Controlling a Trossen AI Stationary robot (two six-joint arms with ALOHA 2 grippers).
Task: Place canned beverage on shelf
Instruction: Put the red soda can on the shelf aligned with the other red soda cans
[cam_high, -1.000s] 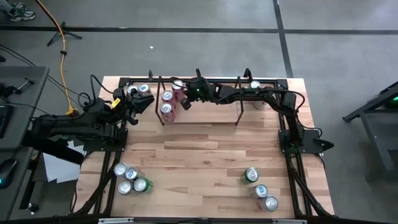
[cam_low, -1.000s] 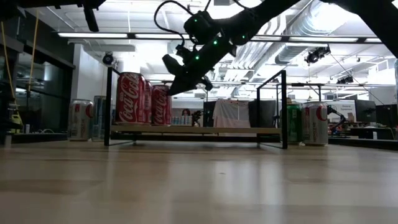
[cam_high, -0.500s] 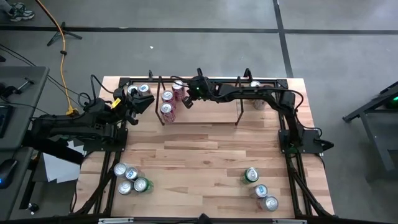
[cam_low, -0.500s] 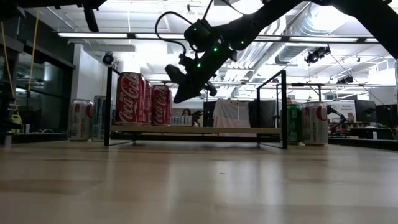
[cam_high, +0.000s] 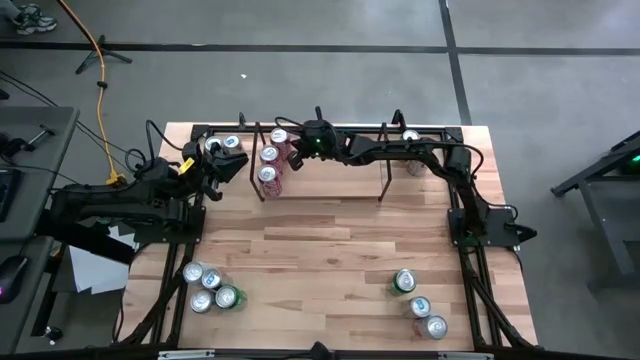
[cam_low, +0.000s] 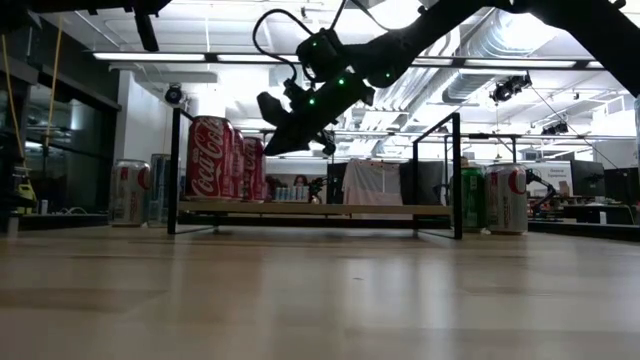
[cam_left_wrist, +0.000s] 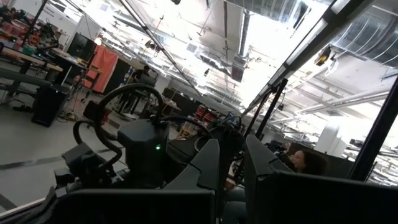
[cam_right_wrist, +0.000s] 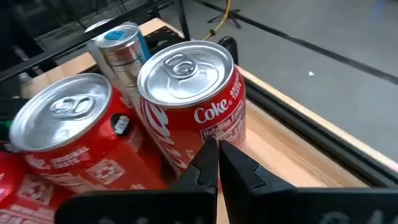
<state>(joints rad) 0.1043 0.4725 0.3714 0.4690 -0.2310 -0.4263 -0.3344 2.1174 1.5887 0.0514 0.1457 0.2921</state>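
Item: red Coke cans (cam_right_wrist: 186, 106), standing on shelf (cam_high: 320, 185) at its left end. R gripper (cam_low: 272, 125) still right beside cans, jaws closed, empty; placement prob. done. L gripper (cam_high: 226, 160) parked at table's left-rear, jaws closed. Legible: "Coke", "Coca-Cola". Spare cans (cam_high: 210, 285) at front, brands unclear.

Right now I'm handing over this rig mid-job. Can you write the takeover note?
Right gripper: shut, empty, above the shelf's left end, beside the red cans.
Left gripper: shut, empty, waiting at the table's left rear corner.
Done: three cans stand on the shelf.
Left: four cans at front left, three at front right, plus cans flanking the shelf.
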